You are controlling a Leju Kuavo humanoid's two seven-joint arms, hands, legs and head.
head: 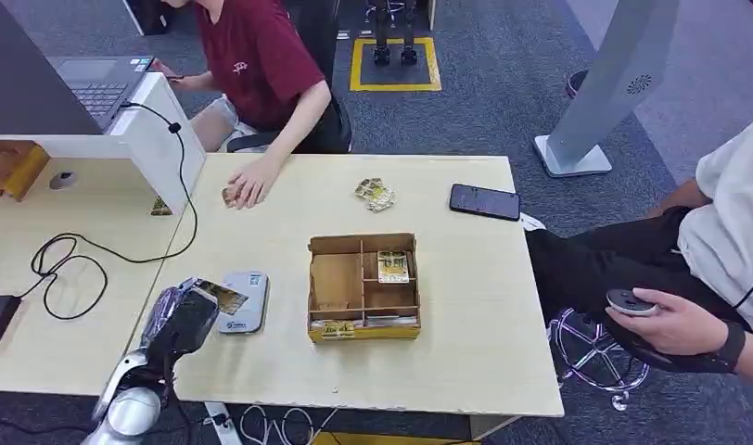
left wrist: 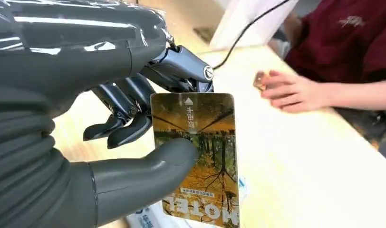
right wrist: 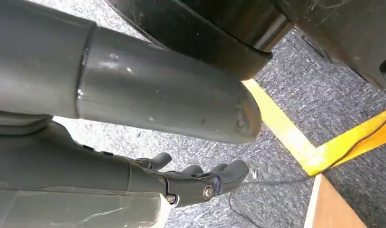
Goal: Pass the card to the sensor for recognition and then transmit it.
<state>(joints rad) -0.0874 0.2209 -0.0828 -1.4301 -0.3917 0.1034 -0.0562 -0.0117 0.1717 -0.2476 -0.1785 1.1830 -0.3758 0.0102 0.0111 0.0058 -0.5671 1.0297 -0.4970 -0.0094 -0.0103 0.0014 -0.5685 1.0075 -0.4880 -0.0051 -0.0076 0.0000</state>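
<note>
Here the left hand (left wrist: 134,118) pinches the card (left wrist: 198,156) between thumb and fingers, seemingly just above the sensor (head: 243,301); next it must lower the card flat, then pass it on.

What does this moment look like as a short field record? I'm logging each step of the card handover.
left hand: pinches the card between thumb and fingers
card position: held just beside the grey sensor
right hand: hangs over the carpet, holds nothing
cardboard box: on the table, cards in its compartments
person's hand: resting on the table's far edge
</note>
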